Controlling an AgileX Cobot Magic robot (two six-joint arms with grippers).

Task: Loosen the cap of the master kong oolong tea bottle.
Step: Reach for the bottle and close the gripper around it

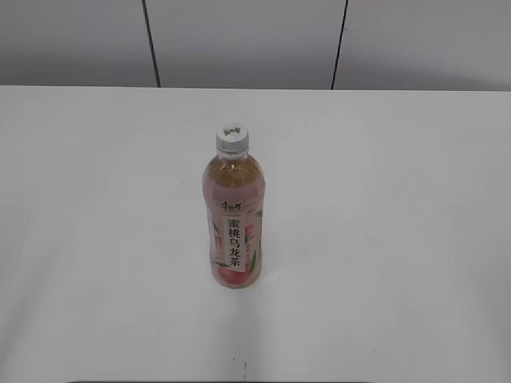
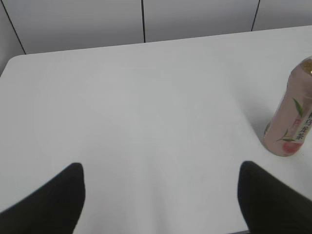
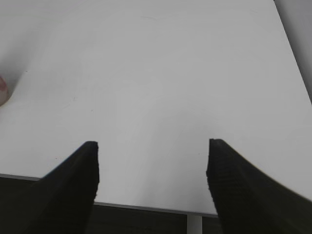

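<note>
The master kong oolong tea bottle point(image 1: 234, 223) stands upright in the middle of the white table, with pinkish-amber tea and a peach label. Its white ribbed cap point(image 1: 231, 139) sits on top. Neither gripper shows in the exterior view. In the left wrist view the bottle point(image 2: 291, 122) is at the far right, its cap cut off by the frame edge. My left gripper point(image 2: 161, 170) is open and empty over the table, left of the bottle. My right gripper point(image 3: 152, 146) is open and empty above the table's front edge; a sliver of the bottle's base point(image 3: 3, 90) shows at the far left.
The white table point(image 1: 383, 239) ends at a pale panelled wall point(image 1: 239, 40) at the back. Its front edge point(image 3: 146, 207) shows under my right gripper, with dark space below. The table's rounded far left corner point(image 2: 14, 61) shows in the left wrist view.
</note>
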